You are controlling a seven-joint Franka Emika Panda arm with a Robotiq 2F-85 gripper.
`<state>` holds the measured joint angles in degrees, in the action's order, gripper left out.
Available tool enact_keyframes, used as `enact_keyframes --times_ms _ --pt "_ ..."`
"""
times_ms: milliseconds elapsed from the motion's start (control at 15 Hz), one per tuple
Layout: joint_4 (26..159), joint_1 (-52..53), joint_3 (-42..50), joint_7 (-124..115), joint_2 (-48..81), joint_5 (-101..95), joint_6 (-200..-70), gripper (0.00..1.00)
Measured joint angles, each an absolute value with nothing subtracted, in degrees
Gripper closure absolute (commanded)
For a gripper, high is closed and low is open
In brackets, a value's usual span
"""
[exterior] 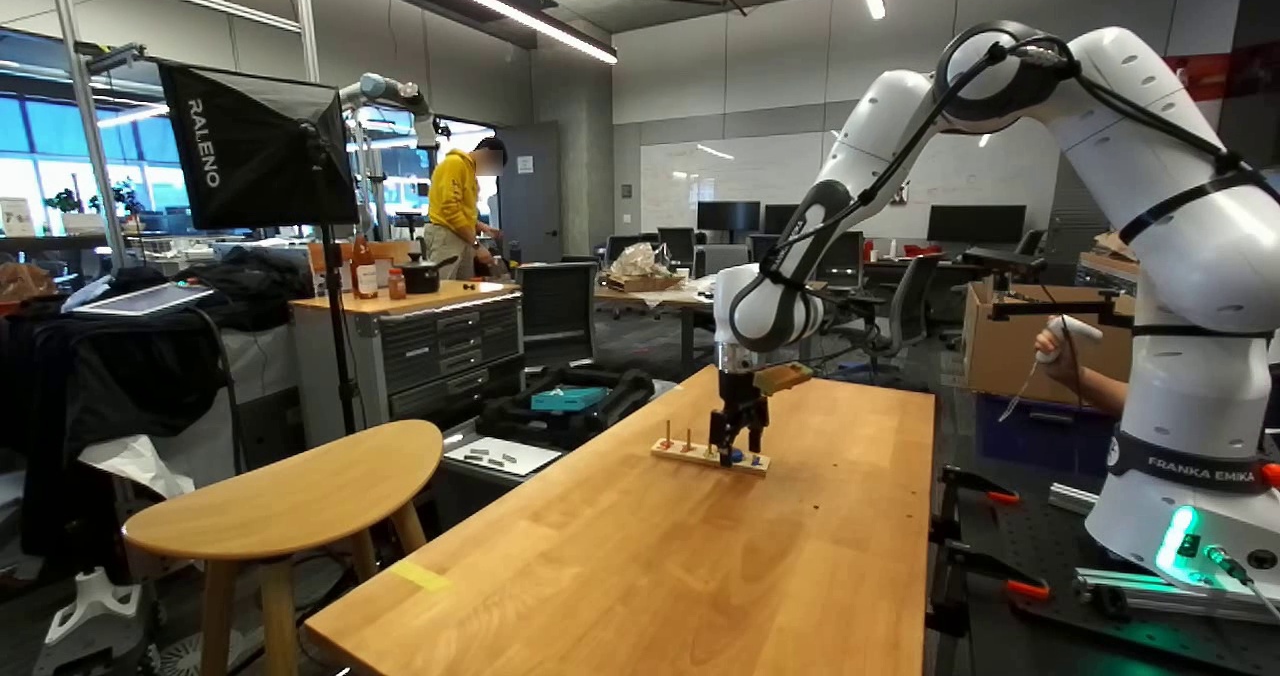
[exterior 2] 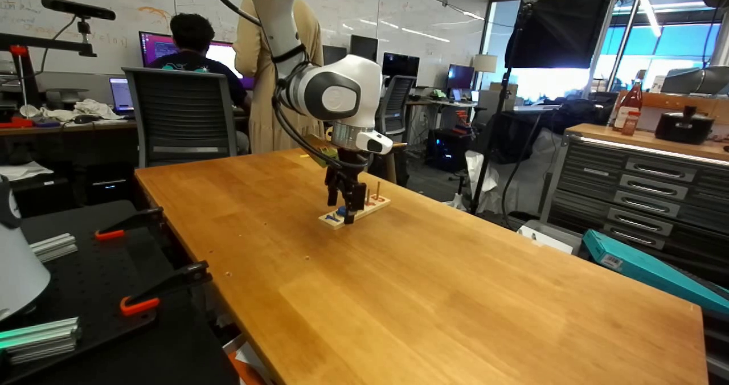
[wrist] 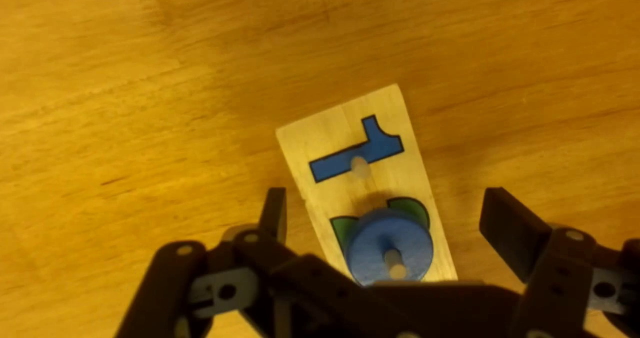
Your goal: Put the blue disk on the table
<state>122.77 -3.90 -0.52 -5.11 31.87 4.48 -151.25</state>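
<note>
The blue disk (wrist: pixel 370 248) sits on an upright wooden peg of a pale wooden board (wrist: pixel 325 128), over a green printed figure. A blue "1" with a bare peg is beside it. The board lies on the light-wood table (exterior: pixel 800 556). The disk also shows small in both exterior views (exterior: pixel 737 454) (exterior 2: pixel 342 210), partly hidden by the fingers. My gripper (wrist: pixel 387 215) is open and pointing down, one finger on each side of the board, with gaps between fingers and disk. It hangs low over the board in both exterior views (exterior: pixel 741 451) (exterior 2: pixel 340 209).
More pegs over reddish printed figures stand at the board's far end (exterior 2: pixel 376 199). Black clamps with orange handles (exterior: pixel 995 486) grip the table's robot-side edge. A stool with an oval top (exterior: pixel 290 496) and a black case with a teal box (exterior: pixel 570 399) stand beyond the opposite edge.
</note>
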Motion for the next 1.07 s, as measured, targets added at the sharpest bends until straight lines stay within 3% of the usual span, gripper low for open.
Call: enact_keyframes --times_ms 600,667,733,867,1067 --pt "121.7 -3.7 -1.7 -5.1 31.9 4.8 -152.6 0.00" --pt "121.4 -3.6 -1.7 -5.2 31.9 4.8 -152.6 0.03" --pt "121.2 -3.6 -1.7 -5.2 31.8 4.8 -152.6 0.27" --pt "120.9 -3.3 -1.2 -5.3 31.7 4.8 -152.6 0.32" --pt "120.8 -3.0 -0.1 -5.3 31.7 4.8 -152.6 0.56"
